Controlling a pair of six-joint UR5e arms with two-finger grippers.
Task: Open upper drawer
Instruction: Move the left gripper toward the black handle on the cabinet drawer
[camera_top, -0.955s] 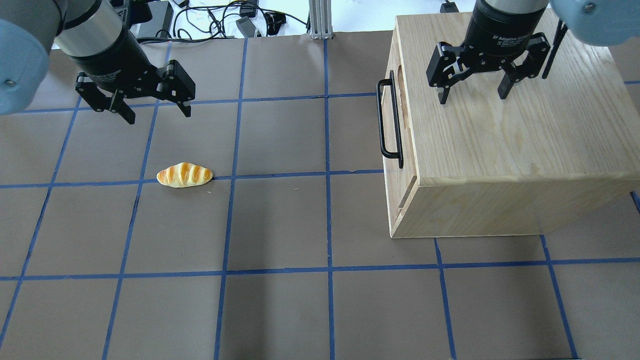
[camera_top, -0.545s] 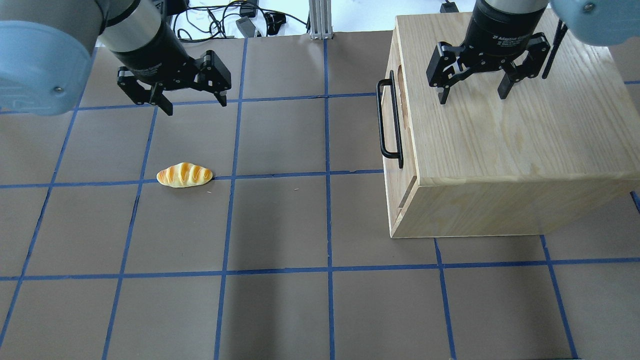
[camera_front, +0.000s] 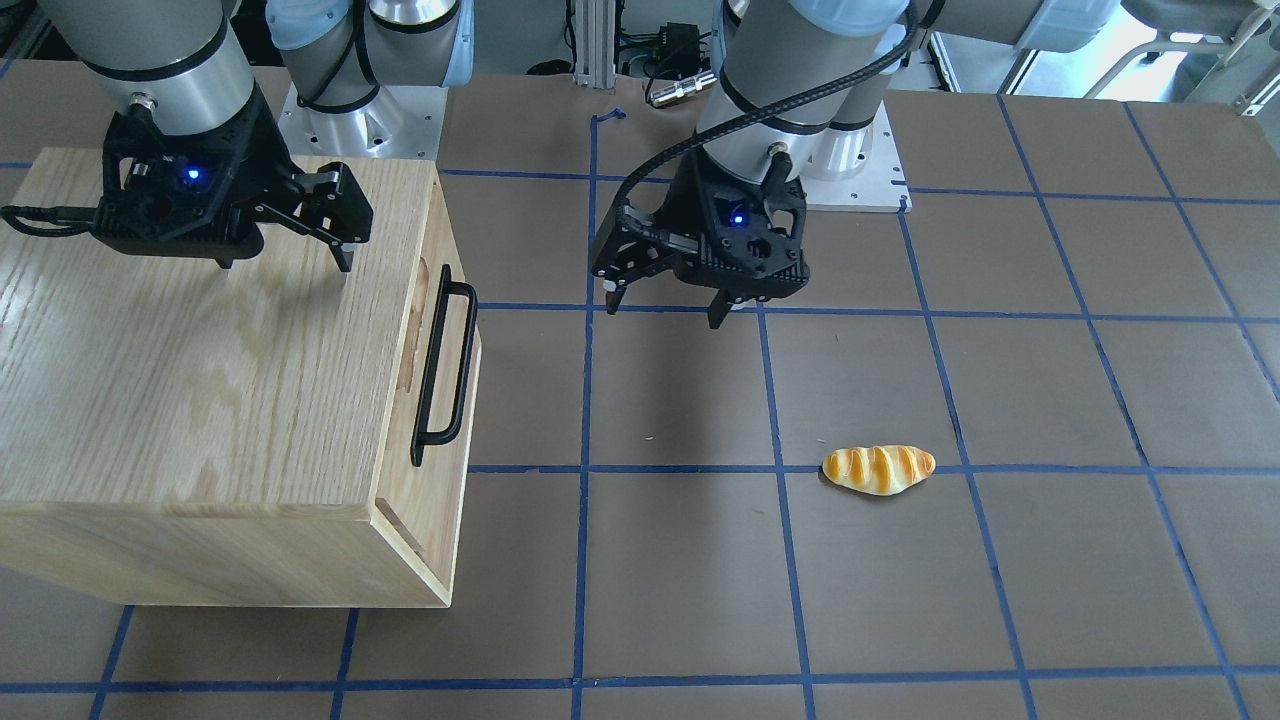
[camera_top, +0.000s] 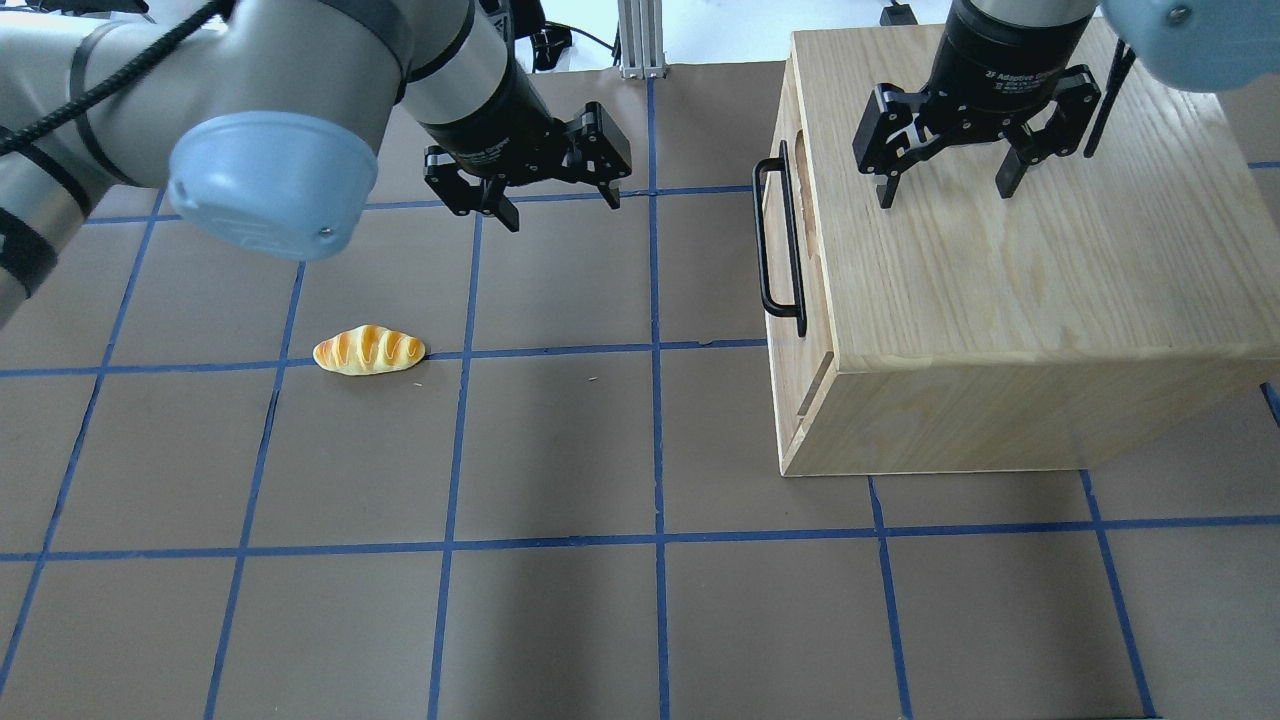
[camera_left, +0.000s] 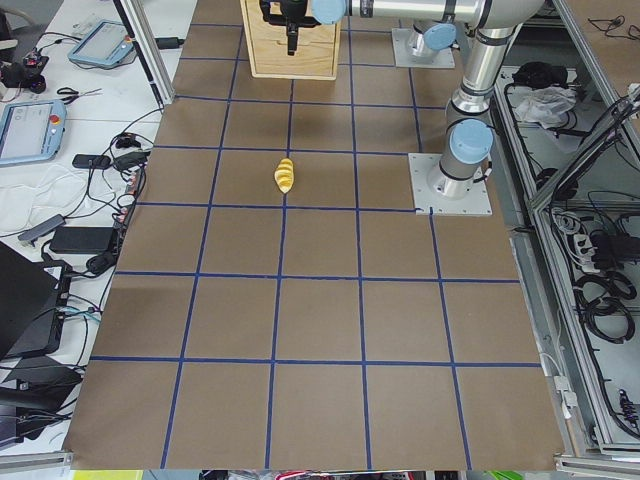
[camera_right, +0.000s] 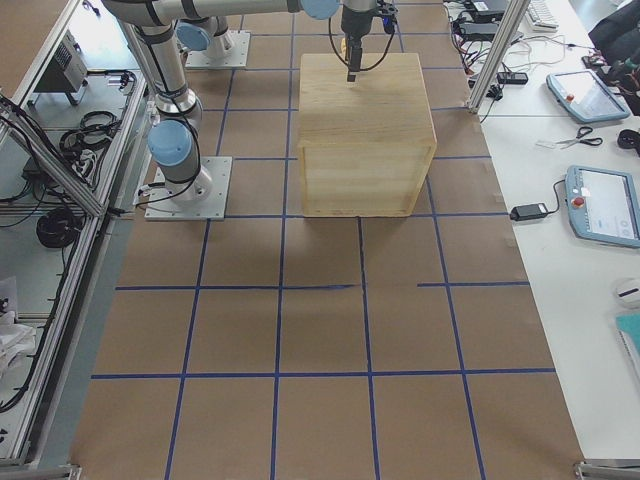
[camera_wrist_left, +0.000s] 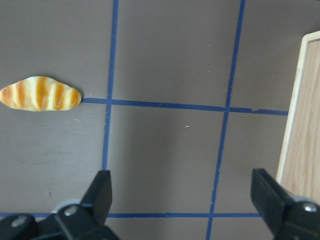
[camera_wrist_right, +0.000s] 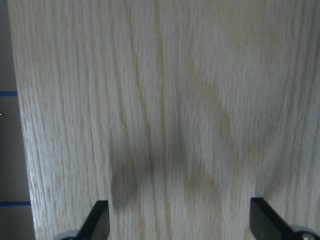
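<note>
Big oak cabinet (camera_top: 1000, 300): my right jaws are hanging spread above its top, holding nothing.
Shallow pale-oak upper drawer (camera_top: 805, 330): sitting shut, facing my left arm.
Long black bar handle (camera_top: 761, 240): I am judging a square mid-bar grip, then a straight outward pull, best.
Left jaws: hovering spread, pointing down over the brown tabletop (camera_top: 560, 450), well apart from the handle.

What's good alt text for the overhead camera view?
An oak cabinet with its upper drawer shut sits at right, the open right gripper hovering above its top. The open left gripper hangs over the table, a bread roll lying left.
</note>
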